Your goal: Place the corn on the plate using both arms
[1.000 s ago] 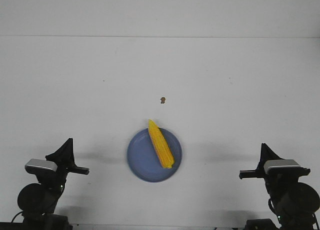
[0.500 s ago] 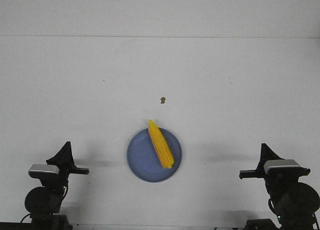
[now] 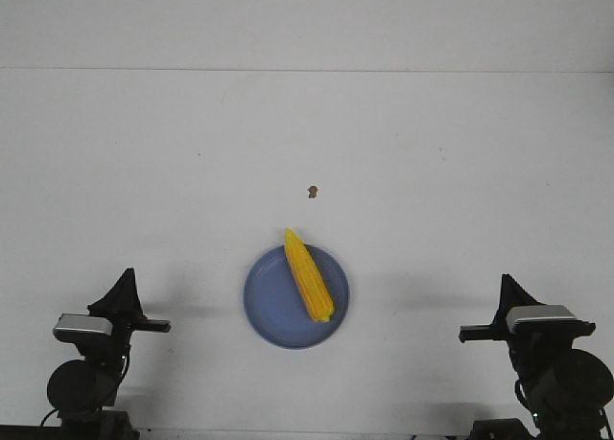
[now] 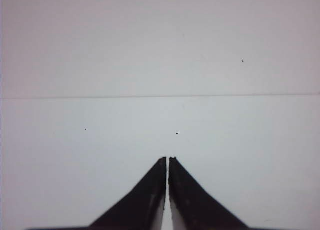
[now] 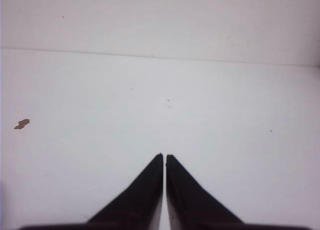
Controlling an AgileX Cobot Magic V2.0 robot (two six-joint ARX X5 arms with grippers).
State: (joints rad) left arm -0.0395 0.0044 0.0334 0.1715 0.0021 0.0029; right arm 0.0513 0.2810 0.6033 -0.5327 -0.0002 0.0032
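The corn (image 3: 308, 275) is lying diagonally on the plate (image 3: 271, 311) near the front middle of the white table (image 3: 432, 172), its pointed tip reaching over the far rim and its blunt end sitting inside the right-hand rim. The 2 arms are parked low at the near corners, well apart from the plate on either side. The left gripper (image 4: 167, 160) is showing its fingers pressed almost together on nothing, only a hairline gap between them, and the right gripper (image 5: 164, 156) is looking the same, empty and closed. A small brown speck (image 3: 312, 191) is sitting on the table beyond the plate.

By this evidence the placing is looking finished. The one risk is the overhanging tip: a nudge to the plate could be tipping or rolling the tapered cob off the shallow rim.
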